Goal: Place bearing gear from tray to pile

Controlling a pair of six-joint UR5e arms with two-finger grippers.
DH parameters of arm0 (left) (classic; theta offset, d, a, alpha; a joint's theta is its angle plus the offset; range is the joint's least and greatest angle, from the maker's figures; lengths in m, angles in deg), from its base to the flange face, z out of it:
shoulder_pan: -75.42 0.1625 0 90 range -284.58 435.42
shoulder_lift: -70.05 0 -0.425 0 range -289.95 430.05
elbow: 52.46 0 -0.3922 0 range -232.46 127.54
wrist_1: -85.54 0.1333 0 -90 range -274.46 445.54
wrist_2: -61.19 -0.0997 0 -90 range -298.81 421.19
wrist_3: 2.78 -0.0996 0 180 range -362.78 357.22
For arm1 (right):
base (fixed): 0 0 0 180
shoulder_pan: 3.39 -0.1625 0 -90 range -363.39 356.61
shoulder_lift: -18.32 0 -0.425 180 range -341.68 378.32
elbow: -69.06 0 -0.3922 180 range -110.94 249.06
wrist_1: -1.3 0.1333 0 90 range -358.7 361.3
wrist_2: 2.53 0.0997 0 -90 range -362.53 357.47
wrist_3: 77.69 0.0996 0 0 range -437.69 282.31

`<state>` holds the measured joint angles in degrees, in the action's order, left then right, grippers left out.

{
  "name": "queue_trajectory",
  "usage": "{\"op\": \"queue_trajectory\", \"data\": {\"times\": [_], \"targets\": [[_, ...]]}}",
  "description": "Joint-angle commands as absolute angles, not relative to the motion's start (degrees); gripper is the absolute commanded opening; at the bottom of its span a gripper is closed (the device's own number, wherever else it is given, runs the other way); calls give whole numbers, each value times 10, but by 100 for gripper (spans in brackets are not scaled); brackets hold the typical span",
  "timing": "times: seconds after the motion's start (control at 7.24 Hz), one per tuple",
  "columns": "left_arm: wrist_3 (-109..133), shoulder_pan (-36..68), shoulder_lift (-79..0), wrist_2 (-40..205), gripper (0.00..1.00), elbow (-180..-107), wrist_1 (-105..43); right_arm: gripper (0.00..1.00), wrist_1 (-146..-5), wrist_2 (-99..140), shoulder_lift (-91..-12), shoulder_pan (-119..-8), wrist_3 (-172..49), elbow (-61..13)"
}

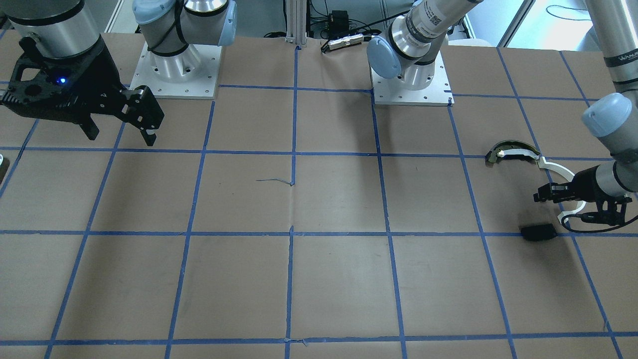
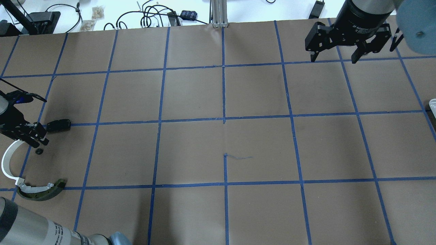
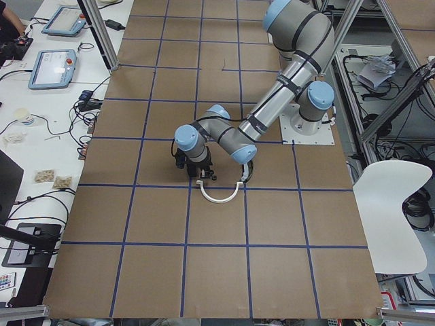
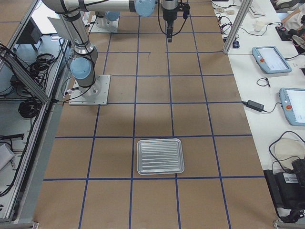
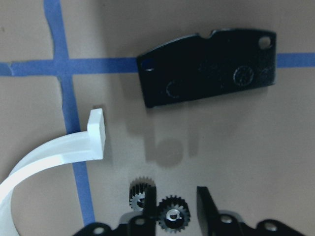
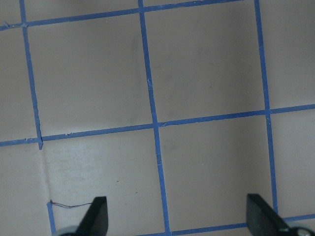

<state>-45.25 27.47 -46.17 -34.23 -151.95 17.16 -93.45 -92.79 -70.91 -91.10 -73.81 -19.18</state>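
In the left wrist view my left gripper is open just over the table. A small black bearing gear lies between its fingers, against one finger and apart from the other. A second gear lies just outside that finger. The pile surrounds them: a flat black plate, a white arc strip, and, in the overhead view, a dark curved piece with a pale band. My right gripper is open and empty, high above the far side. The tray shows whole only in the exterior right view.
The table is brown paper with a blue tape grid. The arm bases stand at the robot's edge. Cables and small items lie beyond the far edge. The metal tray looks empty.
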Motion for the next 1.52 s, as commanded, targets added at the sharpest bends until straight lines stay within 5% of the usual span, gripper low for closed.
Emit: {"op": "queue_trajectory", "data": {"times": [0.0, 0.14, 0.28, 0.83, 0.97, 1.1, 1.24, 1.38], "targets": [[-452, 274, -462, -342, 79, -1520, 172, 100, -934, -928, -709, -911, -738, -192], [-447, 273, -461, -339, 83, -1520, 172, 100, -934, -928, -709, -911, -738, -192], [-446, 271, -461, -340, 100, -1519, 172, 100, -934, -928, -709, -911, -738, -192], [-450, 270, -461, -341, 100, -1520, 167, 100, -934, -928, -709, -911, -738, -192], [-451, 270, -461, -340, 76, -1520, 166, 100, -935, -928, -709, -911, -738, -192], [-446, 270, -460, -343, 71, -1520, 164, 100, -935, -928, -709, -911, -738, -192], [-445, 271, -460, -344, 100, -1520, 163, 100, -935, -928, -709, -911, -738, -192], [-445, 270, -454, -347, 100, -1519, 151, 100, -934, -928, -709, -911, -738, -192]]}}
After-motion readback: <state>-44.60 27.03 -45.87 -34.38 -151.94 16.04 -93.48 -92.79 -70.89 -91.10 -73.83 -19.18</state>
